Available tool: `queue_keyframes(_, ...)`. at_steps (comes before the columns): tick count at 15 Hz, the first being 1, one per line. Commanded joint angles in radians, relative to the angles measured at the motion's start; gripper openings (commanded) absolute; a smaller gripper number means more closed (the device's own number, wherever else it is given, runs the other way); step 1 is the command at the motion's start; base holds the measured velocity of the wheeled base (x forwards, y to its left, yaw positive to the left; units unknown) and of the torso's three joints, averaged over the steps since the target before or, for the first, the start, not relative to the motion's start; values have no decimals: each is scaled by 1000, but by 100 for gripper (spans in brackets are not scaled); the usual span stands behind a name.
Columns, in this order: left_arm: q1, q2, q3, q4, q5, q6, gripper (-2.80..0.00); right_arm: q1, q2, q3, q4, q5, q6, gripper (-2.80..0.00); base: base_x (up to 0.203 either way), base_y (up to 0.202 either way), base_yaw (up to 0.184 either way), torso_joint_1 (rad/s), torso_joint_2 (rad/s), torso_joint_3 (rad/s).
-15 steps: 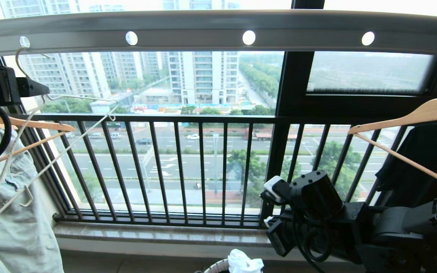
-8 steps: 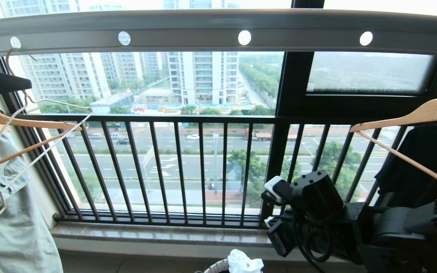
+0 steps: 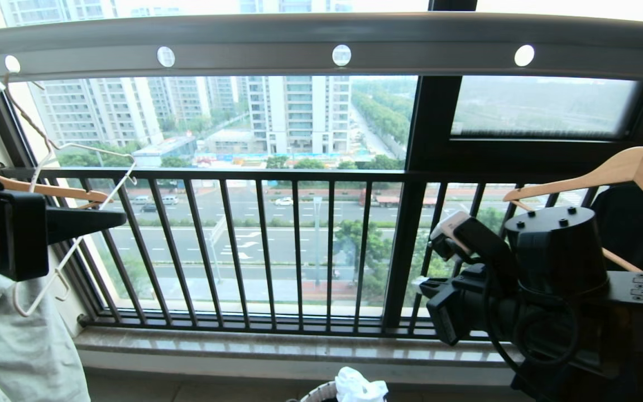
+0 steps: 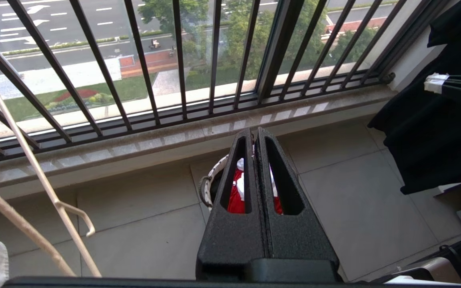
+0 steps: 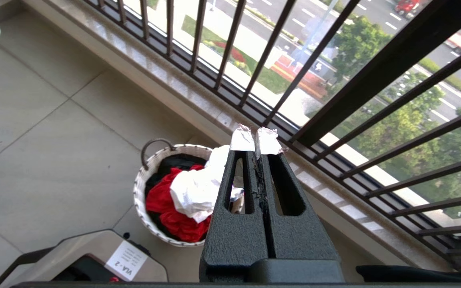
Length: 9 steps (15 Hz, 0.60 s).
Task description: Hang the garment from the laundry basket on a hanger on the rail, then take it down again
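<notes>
I'm on a balcony with a grey tiled floor point(image 5: 34, 132), a stone sill point(image 3: 232, 343) and a black window railing point(image 3: 265, 245) looking over a street and tower blocks; the grey rail point(image 3: 321, 39) with round holes runs across the top. Far left, a pale denim garment point(image 3: 14, 346) hangs on a wooden hanger point(image 3: 37, 187), and the thin cream wire hanger point(image 3: 76, 223) hangs from the rail's leftmost hole. My left gripper point(image 3: 118, 216) sits just beside that wire hanger, fingers pressed together, holding nothing, high above the basket. Low in the middle, the laundry basket point(image 5: 144, 188) stands on the floor near the sill, with the white garment point(image 5: 196, 188) crumpled on top of red and black clothes. My right gripper point(image 5: 256, 140) hangs over the basket, well above the garment, taped tips pressed together, empty. Far right, a black garment point(image 3: 639, 229) hangs on another wooden hanger point(image 3: 606, 170).
</notes>
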Motion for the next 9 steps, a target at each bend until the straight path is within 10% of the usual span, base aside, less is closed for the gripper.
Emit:
queue_keyframes(1,11,-159,99,-4,-5,-17,-280,-10,-130,44,-3,-57,-31,-280,0,0,0,0,0,0)
queue_keyframes(6,38,-581,335,-12,5,-39,-280,-90,-517,67,74,-153,-77,-280,0,0,0,0,0,0)
queue_keyframes(9,188,-766,417,-12,31,-73,-280,-156,-811,-5,342,-226,-111,-280,0,0,0,0,0,0)
